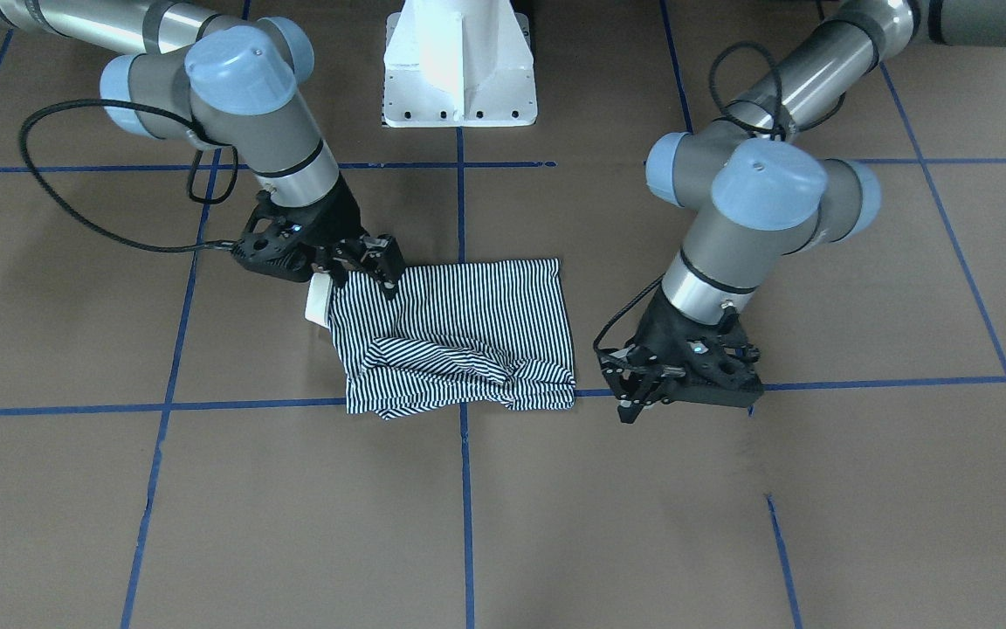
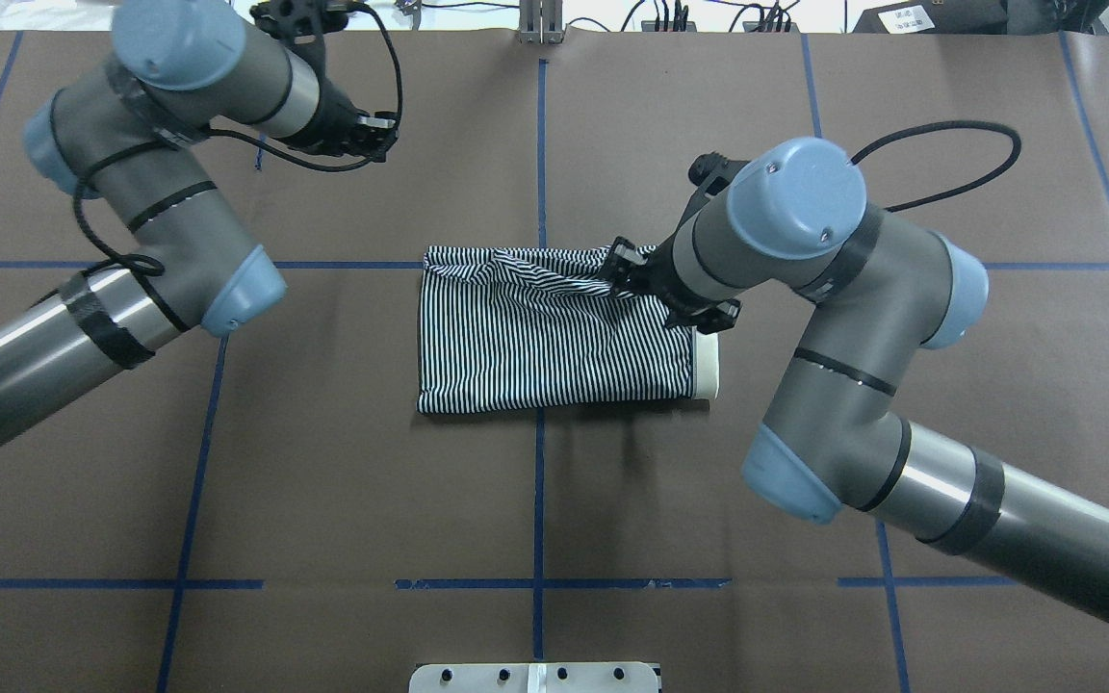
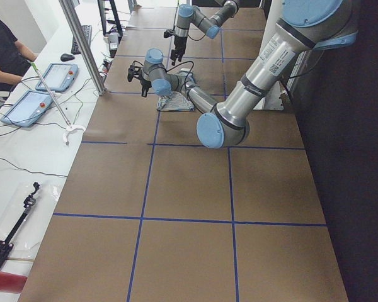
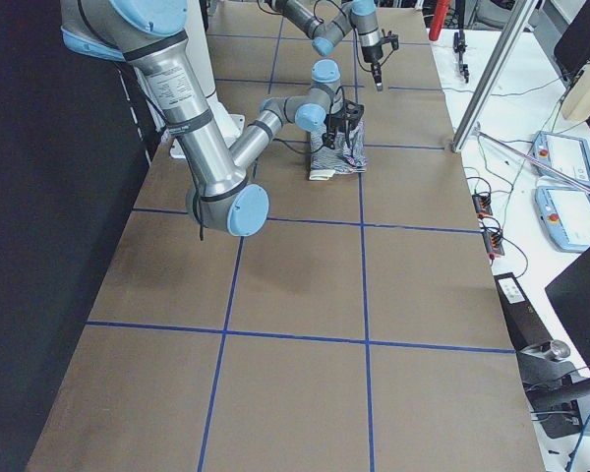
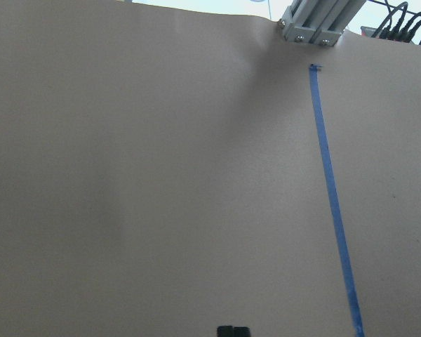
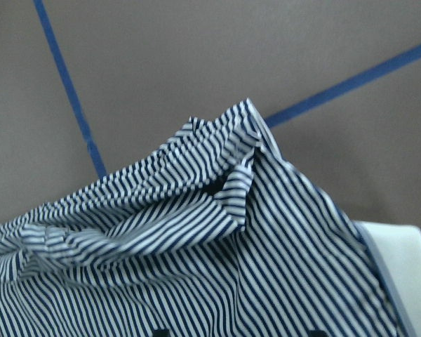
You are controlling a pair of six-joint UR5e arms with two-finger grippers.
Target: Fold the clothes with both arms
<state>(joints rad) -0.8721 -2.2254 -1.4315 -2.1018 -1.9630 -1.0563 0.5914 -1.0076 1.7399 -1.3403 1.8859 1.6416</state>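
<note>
The black right gripper (image 1: pixel 372 266) has its jaws spread wide. Its fingertips (image 2: pixel 620 272) are above the navy-and-white striped polo shirt (image 1: pixel 468 323) near the cream collar (image 1: pixel 318 301). The black left gripper (image 1: pixel 634 402) has its jaws together, holds nothing, and hangs clear of the cloth.

The polo shirt lies folded into a rough rectangle in the middle of the brown paper-covered table (image 1: pixel 730 524). It straddles the centre line of the blue tape lines (image 1: pixel 465 489), with the edge farthest from the robot along a cross line.

The overhead view shows that far edge bunched, with creases running toward the right gripper. The right wrist view alone shows a raised, peaked fold (image 6: pixel 242 119) there. The left wrist view shows only bare table and tape.
</note>
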